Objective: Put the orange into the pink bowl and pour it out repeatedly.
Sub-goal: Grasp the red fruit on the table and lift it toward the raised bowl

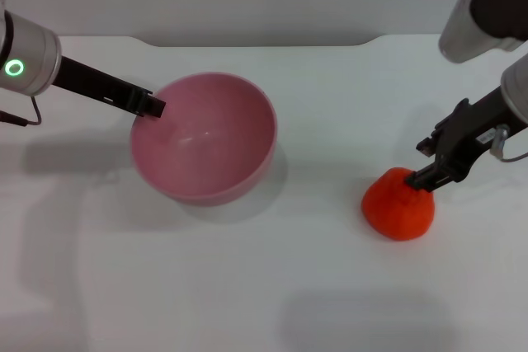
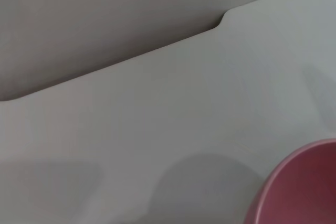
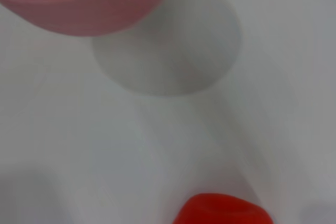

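The pink bowl [image 1: 244, 180] is left of the table's middle, tipped a little with its empty inside facing me. My left gripper [image 1: 153, 107] is shut on its left rim. Part of the bowl [image 2: 307, 190] shows in the left wrist view, and the bowl [image 3: 84, 11] also shows in the right wrist view with its shadow on the table below. The orange [image 1: 398, 205] rests on the table at the right; the orange [image 3: 220, 212] is partly in the right wrist view. My right gripper [image 1: 421, 162] is open just above the fruit's upper right side, its lower finger still above the top.
The white table [image 1: 272, 286] runs to a back edge with a notched step [image 1: 371, 39] near the right. The bowl and the orange lie about a bowl's width apart.
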You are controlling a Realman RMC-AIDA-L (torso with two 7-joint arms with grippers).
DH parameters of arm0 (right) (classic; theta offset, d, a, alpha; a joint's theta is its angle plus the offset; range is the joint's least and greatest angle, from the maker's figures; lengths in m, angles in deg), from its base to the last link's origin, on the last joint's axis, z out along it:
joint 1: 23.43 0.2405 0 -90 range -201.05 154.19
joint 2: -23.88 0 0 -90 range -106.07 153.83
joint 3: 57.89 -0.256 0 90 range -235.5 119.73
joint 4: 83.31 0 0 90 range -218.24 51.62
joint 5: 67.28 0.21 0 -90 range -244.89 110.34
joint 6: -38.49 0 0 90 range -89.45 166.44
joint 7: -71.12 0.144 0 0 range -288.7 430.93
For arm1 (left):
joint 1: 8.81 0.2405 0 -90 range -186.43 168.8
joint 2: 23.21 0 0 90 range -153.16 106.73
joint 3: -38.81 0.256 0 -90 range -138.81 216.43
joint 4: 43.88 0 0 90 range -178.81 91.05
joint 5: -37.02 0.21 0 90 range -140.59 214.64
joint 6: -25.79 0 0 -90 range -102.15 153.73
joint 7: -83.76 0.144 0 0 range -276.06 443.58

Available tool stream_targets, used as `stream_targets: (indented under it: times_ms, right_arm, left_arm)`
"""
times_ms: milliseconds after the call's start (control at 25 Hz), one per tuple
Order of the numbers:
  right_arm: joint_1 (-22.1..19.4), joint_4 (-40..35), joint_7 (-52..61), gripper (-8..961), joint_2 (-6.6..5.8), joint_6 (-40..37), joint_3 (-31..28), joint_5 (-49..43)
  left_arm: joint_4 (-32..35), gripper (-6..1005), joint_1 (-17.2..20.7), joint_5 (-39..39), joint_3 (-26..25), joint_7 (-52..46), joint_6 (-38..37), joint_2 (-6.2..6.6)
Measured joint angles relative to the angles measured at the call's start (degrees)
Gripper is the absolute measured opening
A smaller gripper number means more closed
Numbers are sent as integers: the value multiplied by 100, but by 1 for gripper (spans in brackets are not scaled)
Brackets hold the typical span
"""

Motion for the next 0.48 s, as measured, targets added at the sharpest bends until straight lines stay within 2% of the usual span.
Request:
stream_targets:
  times_ms: [480]
  right_arm:
    - [186,1064,-5,500,1,650,137,263]
  left_arm:
    - [-15,42,-62,-3,17,-1,-82,-12]
